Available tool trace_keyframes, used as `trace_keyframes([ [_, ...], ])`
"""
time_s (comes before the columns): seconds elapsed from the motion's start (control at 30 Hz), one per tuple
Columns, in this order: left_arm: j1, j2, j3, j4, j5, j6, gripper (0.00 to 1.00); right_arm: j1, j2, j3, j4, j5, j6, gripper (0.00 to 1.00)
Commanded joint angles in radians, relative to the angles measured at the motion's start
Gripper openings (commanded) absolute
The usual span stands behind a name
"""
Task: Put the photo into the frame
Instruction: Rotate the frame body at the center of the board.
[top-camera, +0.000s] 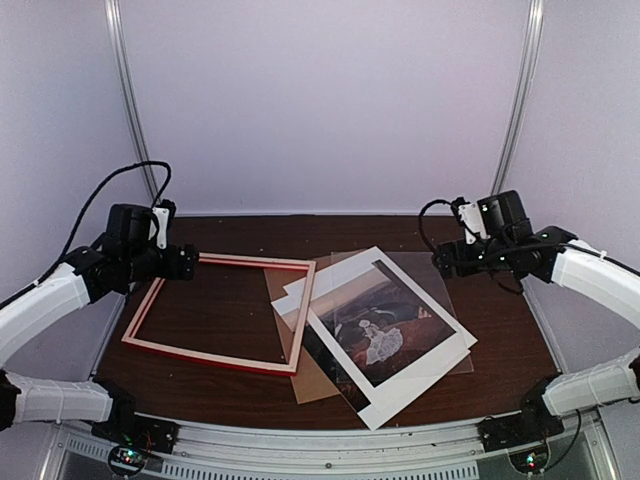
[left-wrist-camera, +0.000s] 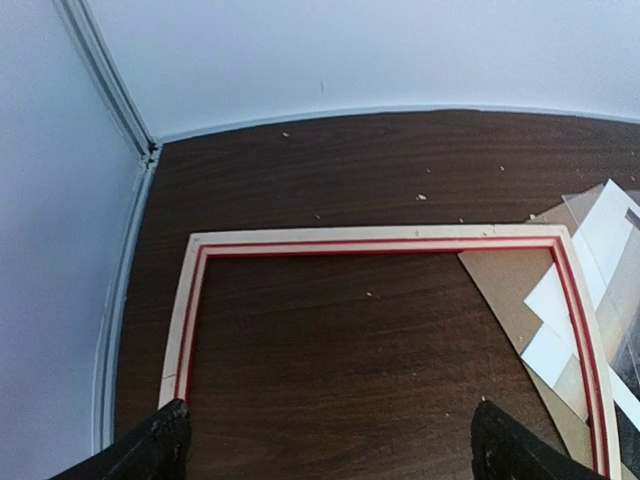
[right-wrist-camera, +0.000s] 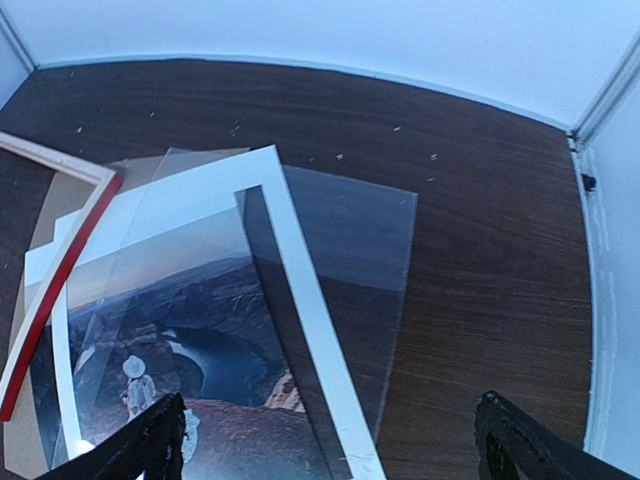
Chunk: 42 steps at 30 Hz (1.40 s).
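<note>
Your left gripper hangs wide open and empty over the frame's far left corner. Your right gripper, equally open and empty, hovers beyond the photo, which lies flat on the desk just right of the frame.

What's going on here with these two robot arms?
Two robot arms are set to put a photo into a red frame, but nothing is picked up yet. The frame lies pale side up on the left, its right rail overlapping a loose pile of the photo, a clear sheet and a brown backing board. The left claw is poised by the frame's far corner, the right claw by the pile; both are open and empty.
</note>
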Motion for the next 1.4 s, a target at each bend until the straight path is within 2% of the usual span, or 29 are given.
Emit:
trace_keyframes([
  [0.0, -0.087, 0.050, 0.024, -0.013, -0.008, -0.035, 0.98, 0.109, 0.120, 0.024, 0.023, -0.031, 0.045, 1.00],
  [0.27, -0.271, 0.197, 0.021, 0.054, -0.028, -0.095, 0.98, 0.350, 0.372, 0.112, 0.062, 0.008, 0.127, 1.00],
  [0.43, -0.390, 0.315, 0.038, 0.101, -0.029, -0.124, 0.97, 0.381, 0.446, 0.106, 0.122, -0.031, 0.208, 1.00],
  [0.6, -0.489, 0.451, 0.077, 0.149, 0.001, -0.126, 0.95, 0.382, 0.467, 0.108, 0.105, -0.018, 0.212, 1.00],
  [0.83, -0.506, 0.635, 0.185, 0.172, 0.176, -0.202, 0.86, 0.381, 0.472, 0.101, 0.089, 0.014, 0.216, 1.00],
  [1.0, -0.506, 0.758, 0.297, 0.124, 0.279, -0.215, 0.81, 0.381, 0.473, 0.089, 0.083, 0.040, 0.224, 1.00],
  [1.2, -0.507, 0.871, 0.394, 0.052, 0.298, -0.198, 0.75, 0.379, 0.460, 0.069, 0.081, 0.061, 0.227, 1.00],
  [1.37, -0.507, 0.905, 0.418, 0.017, 0.281, -0.196, 0.70, 0.379, 0.460, 0.060, 0.080, 0.070, 0.229, 1.00],
])
